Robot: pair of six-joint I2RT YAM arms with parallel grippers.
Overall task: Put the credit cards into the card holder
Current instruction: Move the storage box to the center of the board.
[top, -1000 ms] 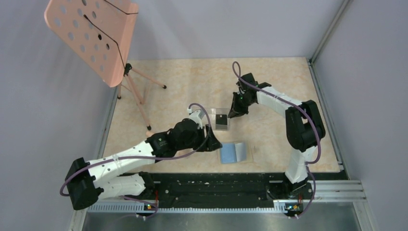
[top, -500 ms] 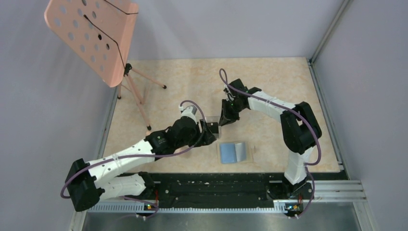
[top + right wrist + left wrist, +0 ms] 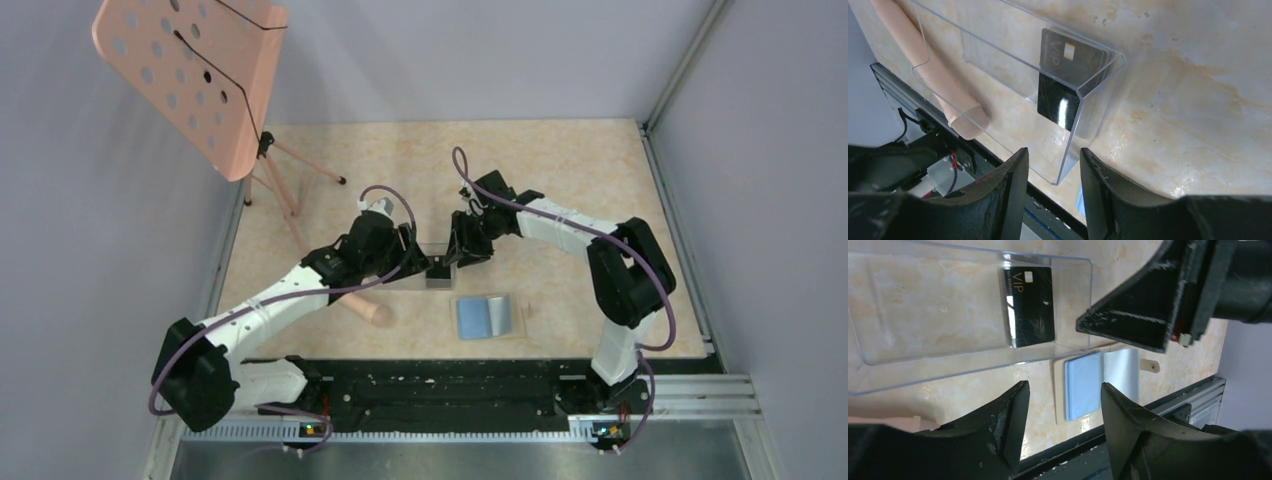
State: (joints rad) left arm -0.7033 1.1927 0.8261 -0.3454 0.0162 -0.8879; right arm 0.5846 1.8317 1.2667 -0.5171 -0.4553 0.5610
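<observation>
Left tool [image 3: 1063, 389] is spread wide with nothing in it, hanging over the bench [image 3: 560, 180] right beside the clear plastic box [image 3: 923, 315]. Right tool [image 3: 1053, 154] is parted too, a finger on each side of the box's corner wall, and from what I can see it isn't clamped on it. A black VIP credit card [image 3: 1029, 305] lies at that end of the box. The blue-grey card holder [image 3: 484, 315] sits flat on the bench nearby, clear of the box, towards the arm bases.

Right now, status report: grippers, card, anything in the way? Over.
Left gripper open, right gripper open, both empty. Black VIP card inside clear box, card holder apart. Box walls in the way.
</observation>
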